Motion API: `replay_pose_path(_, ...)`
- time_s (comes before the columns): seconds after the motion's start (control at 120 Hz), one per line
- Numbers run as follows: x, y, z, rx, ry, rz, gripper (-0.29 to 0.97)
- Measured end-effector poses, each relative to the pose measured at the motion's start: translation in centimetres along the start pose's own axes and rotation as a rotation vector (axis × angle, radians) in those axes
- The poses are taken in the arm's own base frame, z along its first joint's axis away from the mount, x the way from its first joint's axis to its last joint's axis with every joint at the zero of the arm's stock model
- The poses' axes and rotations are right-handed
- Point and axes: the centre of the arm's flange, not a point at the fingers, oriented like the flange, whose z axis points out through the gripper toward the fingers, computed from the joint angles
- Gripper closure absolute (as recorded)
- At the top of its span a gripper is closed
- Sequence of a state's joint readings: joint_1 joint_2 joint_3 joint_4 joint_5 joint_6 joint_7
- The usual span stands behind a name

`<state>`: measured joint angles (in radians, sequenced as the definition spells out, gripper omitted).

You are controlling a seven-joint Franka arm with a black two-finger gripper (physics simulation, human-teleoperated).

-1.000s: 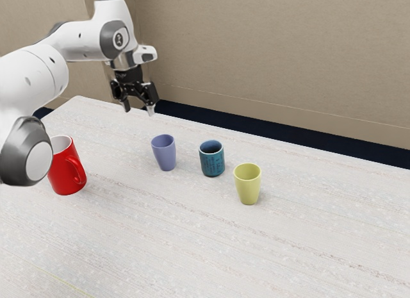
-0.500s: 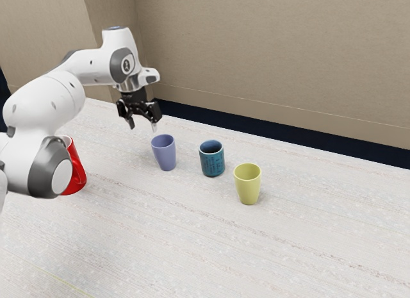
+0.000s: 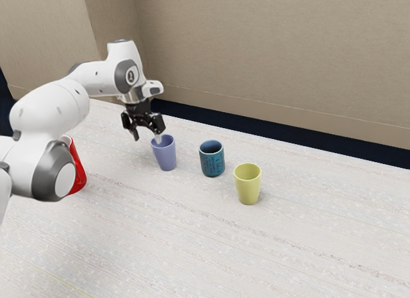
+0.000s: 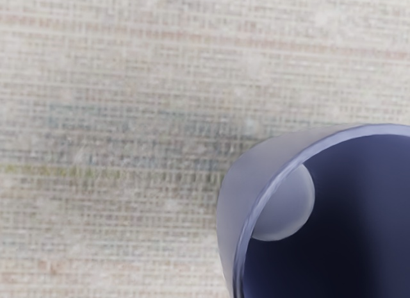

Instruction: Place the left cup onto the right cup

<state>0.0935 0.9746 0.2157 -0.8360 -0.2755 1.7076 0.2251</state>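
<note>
One step, the grasp: our gripper (image 3: 146, 132), fingers spread, hangs at the rim of the purple cup (image 3: 164, 154); next we pinch and lift.

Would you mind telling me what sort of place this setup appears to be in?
Probably a simulated tabletop test space in a bare room: a pale wood-grain table, plain beige walls, a white robot arm, and cups set out in a row, among them the purple cup and yellow cup.
</note>
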Motion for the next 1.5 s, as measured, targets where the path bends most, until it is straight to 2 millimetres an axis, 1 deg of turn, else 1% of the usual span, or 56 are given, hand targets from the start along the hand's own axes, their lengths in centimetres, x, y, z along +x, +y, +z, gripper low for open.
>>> replay_pose_path(0.108,0.2,-0.1,1.1,0.002,-0.003,0.000,0.00)
replay_pose_path(0.142,0.3,-0.2,1.3,0.002,-0.001,-0.001,0.03)
replay_pose_path(0.175,0.3,-0.1,1.4,0.002,0.001,0.000,0.09)
replay_pose_path(0.275,0.5,0.0,1.7,0.000,0.007,0.001,0.35)
replay_pose_path(0.325,0.5,0.1,1.7,0.001,0.010,0.000,0.46)
replay_pose_path(0.392,0.6,0.2,1.7,-0.001,0.013,0.000,0.56)
replay_pose_path(0.458,0.6,0.4,1.7,-0.005,0.015,0.002,0.64)
replay_pose_path(0.542,0.7,1.1,1.8,-0.017,0.018,0.010,0.70)
replay_pose_path(0.625,0.8,1.3,1.8,-0.020,0.019,0.012,0.73)
replay_pose_path(0.742,0.8,1.3,1.7,-0.019,0.021,0.011,0.76)
replay_pose_path(0.875,0.7,1.3,1.0,-0.014,0.028,0.011,0.77)
replay_pose_path(0.942,0.6,1.4,0.1,-0.012,0.033,0.010,0.78)
replay_pose_path(0.975,0.4,1.3,-0.6,-0.012,0.038,0.009,0.78)
replay_pose_path(1.025,-0.1,1.3,-2.2,-0.012,0.047,0.006,0.78)
replay_pose_path(1.075,-1.0,1.3,-3.9,-0.013,0.047,0.001,0.78)
replay_pose_path(1.108,-1.7,1.7,-4.8,-0.016,0.043,0.005,0.78)
replay_pose_path(1.242,-4.8,4.3,-9.8,-0.008,0.049,0.046,0.78)
replay_pose_path(1.317,-6.5,5.8,-12.0,0.003,0.053,0.072,0.78)
replay_pose_path(1.375,-7.4,7.3,-13.4,0.019,0.060,0.098,0.79)
replay_pose_path(1.425,-8.1,9.1,-14.5,0.034,0.067,0.127,0.79)
replay_pose_path(1.5,-8.5,12.4,-15.1,0.050,0.069,0.178,0.79)
